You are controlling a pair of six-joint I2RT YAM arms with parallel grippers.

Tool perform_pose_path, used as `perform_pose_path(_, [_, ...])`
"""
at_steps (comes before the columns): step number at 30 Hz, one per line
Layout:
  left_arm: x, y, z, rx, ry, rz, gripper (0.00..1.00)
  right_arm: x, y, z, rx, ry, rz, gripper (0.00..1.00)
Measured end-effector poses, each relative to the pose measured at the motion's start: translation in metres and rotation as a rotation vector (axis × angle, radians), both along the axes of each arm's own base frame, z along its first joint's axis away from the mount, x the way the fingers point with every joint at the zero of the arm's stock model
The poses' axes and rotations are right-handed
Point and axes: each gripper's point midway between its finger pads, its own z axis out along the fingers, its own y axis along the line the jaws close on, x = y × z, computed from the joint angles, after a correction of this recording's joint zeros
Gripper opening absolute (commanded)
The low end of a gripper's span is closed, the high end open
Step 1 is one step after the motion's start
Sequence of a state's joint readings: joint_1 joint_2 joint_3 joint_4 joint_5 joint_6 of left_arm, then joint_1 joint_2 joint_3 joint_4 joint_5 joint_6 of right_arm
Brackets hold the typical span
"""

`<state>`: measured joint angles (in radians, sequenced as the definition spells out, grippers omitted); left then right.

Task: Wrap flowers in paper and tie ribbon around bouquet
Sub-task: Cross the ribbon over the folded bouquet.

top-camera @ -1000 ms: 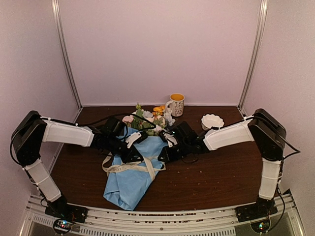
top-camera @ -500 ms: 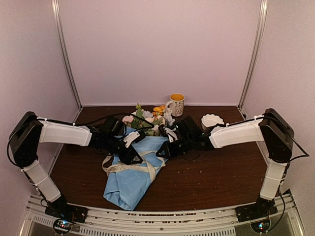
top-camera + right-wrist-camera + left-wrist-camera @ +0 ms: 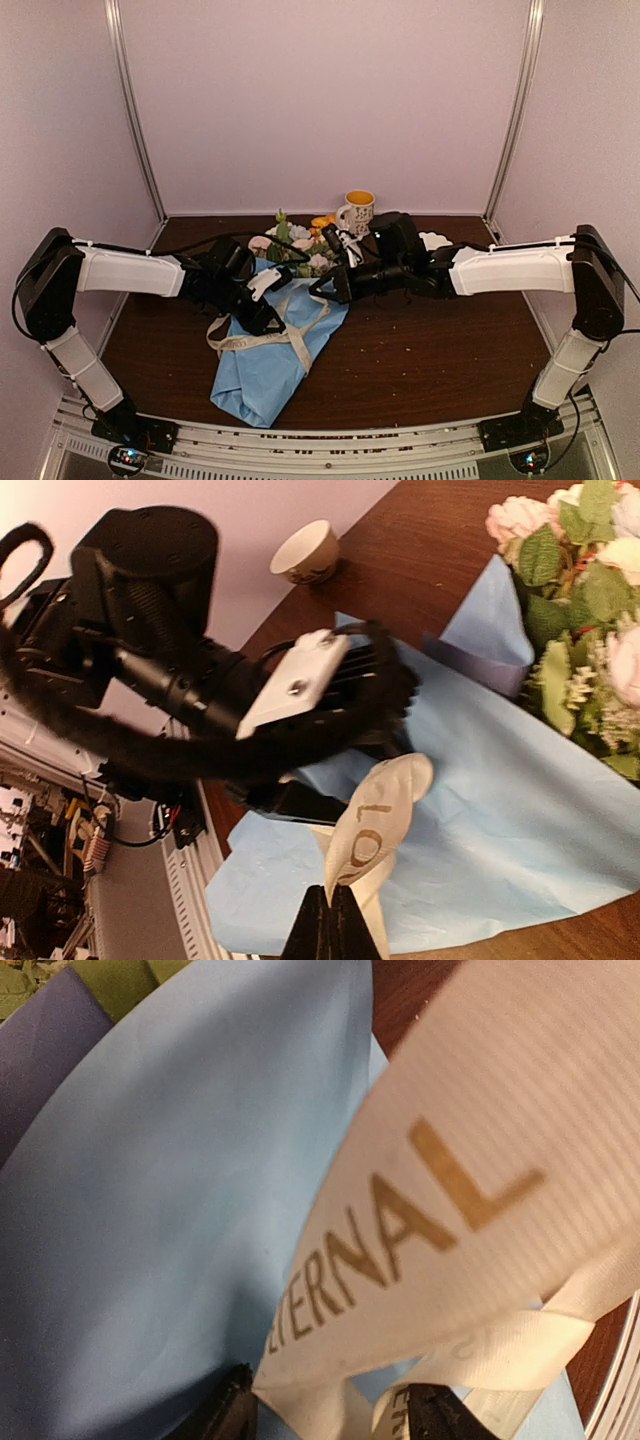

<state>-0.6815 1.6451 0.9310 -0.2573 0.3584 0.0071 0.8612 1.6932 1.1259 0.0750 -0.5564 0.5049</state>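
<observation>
The bouquet (image 3: pixel 262 380), a cone of light blue paper (image 3: pixel 180 1210) around pastel flowers with green leaves (image 3: pixel 300 245), is lying on the dark wooden counter (image 3: pixel 430 350). Its long axis is running from the blooms at the far end, just beside the white mug with the orange inside (image 3: pixel 358 212), to the folded tip at the near left. The long cream fabric ribbon with dark printed lettering (image 3: pixel 262 342) is crossing the cone about midway, roughly across that axis, with loose loops trailing off the left edge.

The 2 tools are meeting over that crossing, 1 from each side. The right tool (image 3: pixel 335 925) is reaching in from the right. Its fingers are pressed together and are pinching a strand of the ribbon, which is rising lettered from between them and arching toward the cone. The left tool (image 3: pixel 335 1415) is hanging just above the paper on the cone's left side. Its dark fingers (image 3: pixel 232 1415) are standing spread, and the ribbon is passing loosely through the gap without being clamped.

So the free strand is lying nearest the left tool, already between its fingers.
</observation>
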Motion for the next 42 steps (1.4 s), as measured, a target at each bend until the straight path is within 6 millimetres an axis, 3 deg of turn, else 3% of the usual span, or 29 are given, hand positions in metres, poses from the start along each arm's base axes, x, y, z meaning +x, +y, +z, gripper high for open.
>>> perform_pose_path(6, [0.001,0.001,-0.001,0.004,0.003,0.012,0.55,-0.052,0.023,0.009,0.056,0.003,0.209,0.00])
perform_pose_path(12, [0.004,0.004,-0.002,0.011,0.003,0.035,0.52,-0.098,0.030,0.002,0.039,0.007,0.384,0.00])
perform_pose_path(16, [0.009,0.009,-0.002,0.012,0.006,0.062,0.49,-0.113,0.035,-0.033,-0.089,0.016,0.469,0.00])
perform_pose_path(19, [0.012,0.011,-0.002,0.011,0.007,0.075,0.53,-0.120,0.036,-0.068,-0.205,0.034,0.514,0.00])
perform_pose_path(24, [0.013,0.011,0.005,-0.002,-0.003,0.081,0.56,-0.129,0.023,-0.111,-0.346,0.081,0.545,0.00])
perform_pose_path(29, [0.013,0.011,0.017,-0.019,-0.024,0.085,0.57,-0.113,0.011,-0.110,-0.306,0.113,0.473,0.00])
perform_pose_path(35, [0.008,0.015,0.042,-0.049,-0.054,0.093,0.48,-0.050,-0.030,-0.083,-0.151,0.144,0.186,0.00])
perform_pose_path(38, [0.002,0.015,0.057,-0.079,-0.063,0.080,0.47,-0.033,-0.026,-0.062,-0.084,0.105,0.124,0.00])
perform_pose_path(42, [-0.012,0.011,0.052,-0.076,-0.015,0.043,0.54,-0.022,-0.019,-0.049,-0.038,0.083,0.074,0.00])
